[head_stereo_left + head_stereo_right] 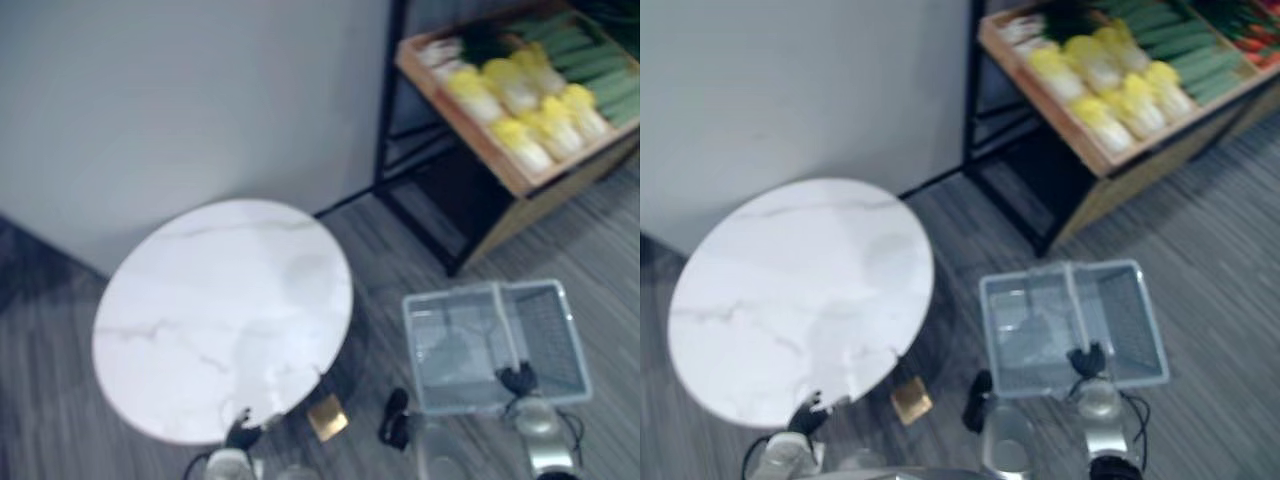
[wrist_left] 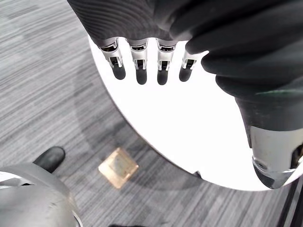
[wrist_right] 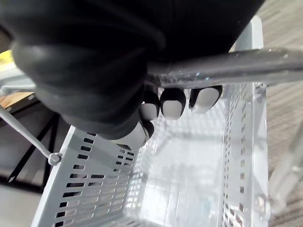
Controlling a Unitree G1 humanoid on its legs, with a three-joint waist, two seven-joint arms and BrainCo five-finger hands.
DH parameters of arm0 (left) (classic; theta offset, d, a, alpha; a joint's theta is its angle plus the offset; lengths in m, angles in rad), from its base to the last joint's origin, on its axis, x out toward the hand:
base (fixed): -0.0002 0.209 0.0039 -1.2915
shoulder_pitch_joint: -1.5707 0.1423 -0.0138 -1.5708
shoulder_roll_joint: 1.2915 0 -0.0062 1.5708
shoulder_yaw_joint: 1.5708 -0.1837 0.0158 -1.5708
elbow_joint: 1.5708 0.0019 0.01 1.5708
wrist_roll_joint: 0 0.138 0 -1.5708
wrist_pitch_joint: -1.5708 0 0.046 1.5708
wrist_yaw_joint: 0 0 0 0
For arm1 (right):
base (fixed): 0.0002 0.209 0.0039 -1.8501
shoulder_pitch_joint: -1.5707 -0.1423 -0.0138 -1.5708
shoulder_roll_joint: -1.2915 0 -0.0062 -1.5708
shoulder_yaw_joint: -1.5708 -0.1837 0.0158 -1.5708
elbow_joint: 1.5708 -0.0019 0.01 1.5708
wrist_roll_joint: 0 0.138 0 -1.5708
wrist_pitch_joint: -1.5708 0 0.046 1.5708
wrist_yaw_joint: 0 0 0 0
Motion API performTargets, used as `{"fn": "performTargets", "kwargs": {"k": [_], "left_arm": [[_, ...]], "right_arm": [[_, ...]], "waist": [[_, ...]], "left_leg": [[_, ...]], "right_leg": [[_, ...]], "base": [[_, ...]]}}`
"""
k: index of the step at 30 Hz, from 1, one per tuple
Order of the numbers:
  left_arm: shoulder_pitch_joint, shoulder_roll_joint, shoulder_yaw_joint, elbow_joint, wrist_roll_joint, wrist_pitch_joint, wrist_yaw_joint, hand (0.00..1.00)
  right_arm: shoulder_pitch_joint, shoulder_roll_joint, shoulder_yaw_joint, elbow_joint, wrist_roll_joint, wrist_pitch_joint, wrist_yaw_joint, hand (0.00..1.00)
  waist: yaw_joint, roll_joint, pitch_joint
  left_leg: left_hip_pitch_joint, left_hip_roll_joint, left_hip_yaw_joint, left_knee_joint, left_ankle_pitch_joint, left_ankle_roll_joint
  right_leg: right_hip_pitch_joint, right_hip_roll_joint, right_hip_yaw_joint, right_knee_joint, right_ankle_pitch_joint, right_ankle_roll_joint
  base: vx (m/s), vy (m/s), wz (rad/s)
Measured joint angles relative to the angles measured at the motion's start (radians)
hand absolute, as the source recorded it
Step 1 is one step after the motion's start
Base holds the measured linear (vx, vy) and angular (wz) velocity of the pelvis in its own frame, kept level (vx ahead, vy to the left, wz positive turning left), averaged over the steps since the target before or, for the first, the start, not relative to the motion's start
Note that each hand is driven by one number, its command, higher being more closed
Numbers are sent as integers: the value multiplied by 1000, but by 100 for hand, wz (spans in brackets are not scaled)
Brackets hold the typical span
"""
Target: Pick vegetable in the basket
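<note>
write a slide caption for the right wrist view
The right hand curls round the metal handle of an empty grey basket with slotted walls.

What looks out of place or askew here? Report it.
Only a small tan block on the floor beside the round table; its purpose is unclear. The empty basket hangs from the right hand, nothing spilled.

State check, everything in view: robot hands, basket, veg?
basket: upright, no vegetable inside.
right robot hand: shut on the basket's handle.
left robot hand: open, holding nothing, over the round table edge.
cabbages: on the shelf tray, not yet picked.
</note>
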Motion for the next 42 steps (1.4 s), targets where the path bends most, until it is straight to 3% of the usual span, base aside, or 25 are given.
{"fn": "performTargets", "kwargs": {"k": [2,3,4,6,7,8,10,12,14,15,17,18,20,21,23,25,27,28,31,32,33,35,38,39,42], "left_arm": [[4,-2,-1,7,30,7,-5,0],[8,-5,-1,8,30,10,-5,0],[25,-18,-1,7,29,13,-4,0],[56,-42,-2,7,28,13,-1,0],[62,-47,-7,7,28,13,1,0],[67,-52,-10,7,26,12,11,0],[69,-59,-13,6,20,6,20,0],[58,-57,-27,6,15,3,32,0],[47,-55,-33,10,12,1,44,0],[19,-36,-42,7,11,-8,47,0],[-13,-38,-50,7,10,-12,47,0],[-17,-42,-70,4,10,-21,47,0],[-12,-42,-105,8,9,-24,46,0],[-11,-42,-120,7,9,-24,46,0],[-29,-39,-132,6,8,-25,47,0],[-45,-37,-132,6,3,-26,47,0],[-63,-29,-128,7,-21,-26,47,0],[-66,-31,-126,9,-27,-26,47,0],[-42,-2,-123,9,-28,-26,48,0],[-36,-12,-111,28,-27,-25,48,0],[-28,-17,-109,39,-27,-25,47,0],[-23,-34,-109,50,-26,-24,45,0],[-17,-51,-107,32,-30,-23,45,0],[-14,-49,-107,5,-30,-27,47,0],[-4,-44,-105,-36,-31,-29,49,0]], "right_arm": [[24,15,1,14,10,3,-2,100],[29,15,4,16,12,7,-3,100],[31,15,23,31,12,14,-4,100],[29,9,60,36,12,22,-12,100],[33,8,77,48,11,24,-17,100],[38,8,83,74,9,25,-18,100],[50,9,89,86,4,32,-18,100],[61,2,92,87,-4,33,-18,100],[68,-9,118,107,-12,35,-18,100],[79,-5,124,112,-12,40,-17,100],[77,-10,121,119,-14,56,-13,100],[77,-7,121,125,-35,70,-2,100],[77,-6,123,141,-52,75,5,100],[80,-4,124,146,-52,75,9,100],[77,-4,126,146,-53,75,13,100],[72,-4,128,143,-53,71,16,100],[53,-5,127,143,-58,62,19,100],[37,-4,119,142,-70,58,21,100],[54,-10,111,142,-72,58,20,100],[58,-18,112,144,-73,61,21,100],[56,-19,109,144,-73,61,20,100],[36,-27,116,139,-72,62,23,100],[44,-59,131,141,-71,70,26,100],[49,-58,130,141,-69,70,24,100],[35,-60,121,141,-47,68,21,100]], "waist": [[-13,14,-7],[-11,14,-6],[-6,15,-5],[2,18,-5],[19,15,-4],[26,13,-3],[29,18,-6],[40,31,-14],[51,38,-40],[39,-3,-44],[39,-6,-41],[40,-10,-39],[39,-17,-38],[19,-19,-39],[14,-21,-36],[16,-19,-36],[15,0,-24],[7,10,-14],[-7,-23,-18],[-4,1,-26],[-6,21,-31],[-9,47,-1],[17,75,29],[21,66,37],[35,60,40]], "left_leg": [[-54,102,-19,288,23,9],[-75,127,-43,378,50,29],[-120,152,-132,534,127,84],[-218,54,-348,651,14,49],[-261,-40,-471,627,-69,36],[-276,-119,-576,532,-106,33],[-283,-189,-714,338,-124,27],[-296,-203,-807,170,-112,40],[-287,-182,-762,123,-103,82],[-273,-201,-716,112,-107,81],[-246,-193,-673,92,-84,89],[-202,-186,-622,57,-74,87],[-139,-186,-565,30,-81,87],[-117,-186,-565,21,-91,85],[-101,-183,-569,11,-108,69],[-100,-167,-579,1,-118,52],[-96,-121,-583,-18,-132,45],[-90,-96,-578,-31,-137,45],[-34,-94,-652,-74,-175,12],[-11,-50,-670,-46,-194,-1],[-32,-31,-688,8,-186,-6],[-205,-5,-745,396,-66,-46],[-333,1,-729,818,-55,-52],[-401,-21,-689,882,-58,-17],[-515,-49,-617,806,-56,2]], "right_leg": [[28,37,22,-18,-2,-7],[34,56,56,-13,-4,-13],[64,101,136,-36,-1,-20],[88,151,266,-67,11,-40],[100,175,346,-77,17,-49],[125,199,401,-92,21,-43],[149,240,482,-114,31,-29],[143,285,562,-138,44,-9],[127,318,642,-145,67,17],[106,291,653,-77,37,11],[91,285,632,-62,16,10],[71,250,553,-12,-28,54],[51,178,411,78,-70,88],[51,136,325,110,-105,69],[49,119,269,129,-131,37],[54,143,259,117,-124,38],[-16,160,252,233,-102,77],[-91,140,283,321,-154,7],[-134,25,406,249,-116,81],[-127,51,368,285,-151,109],[-126,68,354,287,-166,92],[-48,105,337,258,-184,47],[160,149,327,124,-186,23],[263,149,324,41,-187,18],[358,149,322,-66,-187,16]], "base": [[113,-38,-116],[98,-33,-163],[87,13,-202],[90,83,-216],[37,114,-223],[29,104,-217],[13,96,-202],[20,85,-221],[123,93,-184],[222,132,-104],[174,123,-100],[84,80,-95],[67,94,-69],[72,64,-31],[129,-27,-1],[185,-115,-3],[92,-142,0],[102,-198,24],[267,-281,38],[379,-304,27],[428,-290,2],[447,-277,-2],[521,-200,-4],[440,-127,16],[381,-56,8]]}}
